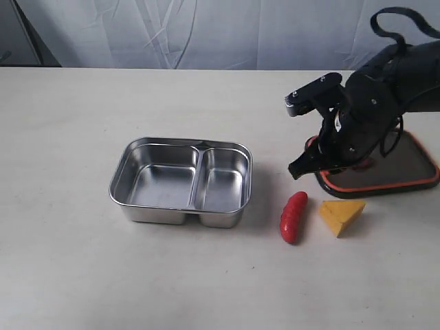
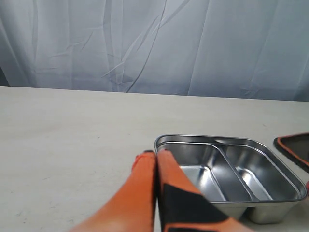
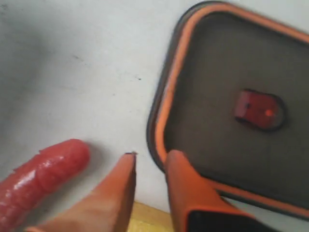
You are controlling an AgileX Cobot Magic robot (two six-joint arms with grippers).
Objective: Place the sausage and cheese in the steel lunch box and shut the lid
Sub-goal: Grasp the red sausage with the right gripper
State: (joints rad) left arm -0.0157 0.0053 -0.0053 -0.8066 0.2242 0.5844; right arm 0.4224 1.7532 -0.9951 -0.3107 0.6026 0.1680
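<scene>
Sausage (image 1: 293, 217) lies on the table (image 1: 69, 275), outside the steel lunch box (image 1: 158, 213), a short way to its right in the exterior view. Cheese (image 1: 342, 215) sits just beside the sausage on the far side from the box; we see a small gap between them. The box stands lid-off, larger compartment on the view's left, smaller one nearest the sausage.

The lid (image 1: 405, 165) lies flat on the table behind the cheese, orange seal up, partly covered by the right arm. Its red valve tab (image 3: 258, 110) shows in the right wrist view.

Right gripper (image 1: 297, 170) is over the lid's near-left corner, between lid and sausage. Its fingers (image 3: 186, 188) stand narrowly apart with nothing between them. The tips do not touch the table.

Left gripper (image 2: 154, 153) appears only in its own wrist view: fingers pressed together, gripping nothing, well above the table just short of the box rim (image 2: 207, 137).
</scene>
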